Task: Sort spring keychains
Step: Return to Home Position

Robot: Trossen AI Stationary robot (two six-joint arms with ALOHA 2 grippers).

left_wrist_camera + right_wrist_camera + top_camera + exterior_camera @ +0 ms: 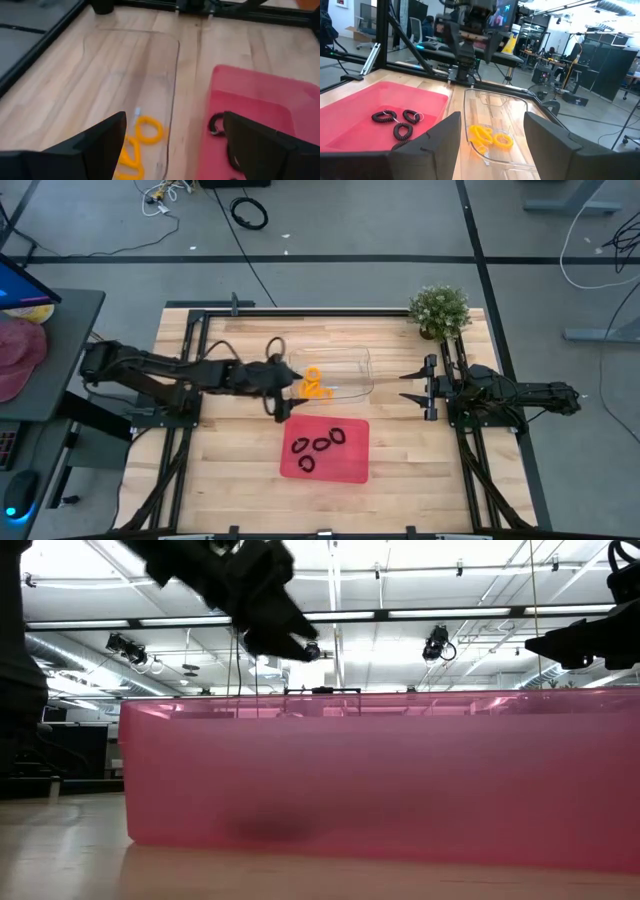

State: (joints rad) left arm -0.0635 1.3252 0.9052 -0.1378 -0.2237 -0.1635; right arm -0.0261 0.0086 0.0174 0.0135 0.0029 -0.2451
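red bin (360, 472) nearest you, four black keychains (322, 444) inside. just beyond, clear bin (358, 360) holds orange keychains (314, 386). your left claw (174, 122) hangs over clear bin's edge, spread wide, empty. low pull-back could clip bin wall, shove it, spill cords. right claw (492, 117) waits off to right, spread, empty. plant (440, 310) farthest, out of harm.

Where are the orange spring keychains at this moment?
In the high view the orange spring keychains lie at the left end of the transparent bin, mid-table, next to the red bin and close to the open left gripper.
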